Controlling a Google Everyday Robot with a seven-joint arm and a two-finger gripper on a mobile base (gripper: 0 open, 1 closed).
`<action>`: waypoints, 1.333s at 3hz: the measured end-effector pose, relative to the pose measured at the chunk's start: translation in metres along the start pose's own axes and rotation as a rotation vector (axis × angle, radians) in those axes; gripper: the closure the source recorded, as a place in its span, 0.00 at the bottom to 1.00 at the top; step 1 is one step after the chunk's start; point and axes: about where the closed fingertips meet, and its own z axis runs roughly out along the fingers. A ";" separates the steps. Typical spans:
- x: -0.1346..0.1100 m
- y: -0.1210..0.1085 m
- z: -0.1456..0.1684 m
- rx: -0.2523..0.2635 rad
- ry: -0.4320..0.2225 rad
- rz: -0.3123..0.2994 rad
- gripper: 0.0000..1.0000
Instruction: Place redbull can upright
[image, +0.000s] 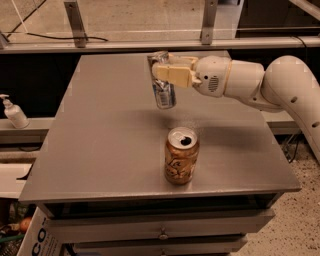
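The redbull can (163, 92) is a slim silver can with blue patches, upright near the middle of the grey table (100, 145). Its base is clear of the tabletop. My gripper (165, 71) reaches in from the right on a white arm, and its cream fingers (172, 75) are shut on the can's upper part. The can's top rim shows just above the fingers.
A wider gold-brown can (181, 155) stands upright and open near the table's front edge, below the redbull can. A white pump bottle (14, 113) stands on a ledge at the left. Drawers sit under the tabletop; a rail runs along the back.
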 end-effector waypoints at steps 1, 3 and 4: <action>0.000 -0.001 -0.008 0.020 0.048 -0.080 1.00; -0.002 -0.009 -0.024 0.071 0.055 -0.233 1.00; -0.010 -0.010 -0.031 0.077 0.017 -0.266 1.00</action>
